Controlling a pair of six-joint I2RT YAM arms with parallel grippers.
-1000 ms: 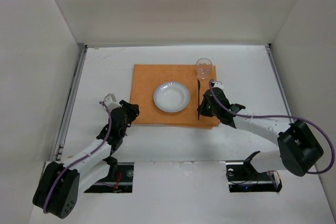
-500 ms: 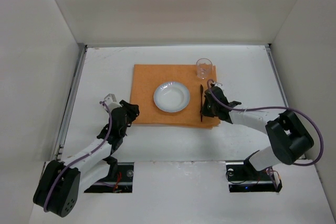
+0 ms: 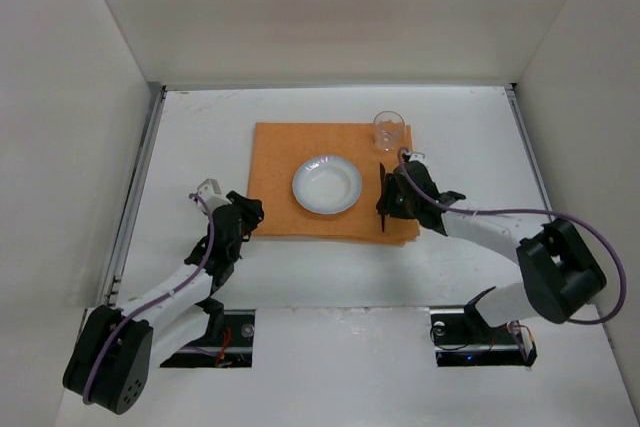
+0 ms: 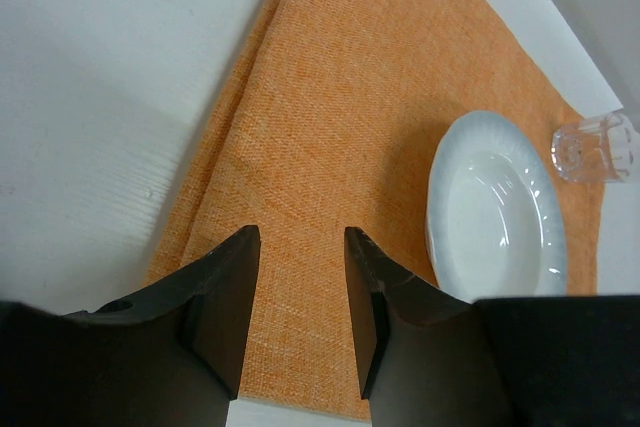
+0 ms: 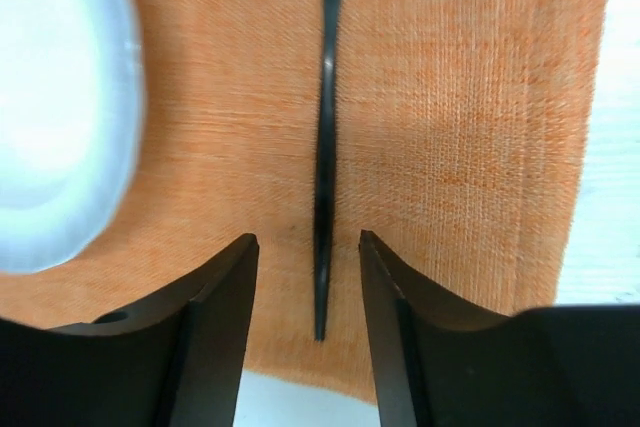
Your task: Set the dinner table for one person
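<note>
Nearest the bases, the left tool (image 3: pixel 243 210) hovers over the near left corner of the orange mat (image 3: pixel 280 152), fingers apart and empty, just as it was a second ago. The change is on the right. The right tool (image 5: pixel 305 239) was shut on the black utensil (image 5: pixel 325 137) a moment back, and its fingers are now spread. The utensil lies flat on the mat between them, touching neither as far as the wrist view shows. That reads as the piece placed: it sits just right of the white plate (image 3: pixel 327 184), with its near tip just inside the mat's near edge. Beyond it the glass (image 3: pixel 389 130) stands at the mat's far right corner, near the utensil's far end, so a retreat upward and back toward the bases looks safest. The bench (image 3: pixel 200 137) shows open white surface on either side of the mat, out to its metal rails (image 3: pixel 150 162), so both arms have room to withdraw.
</note>
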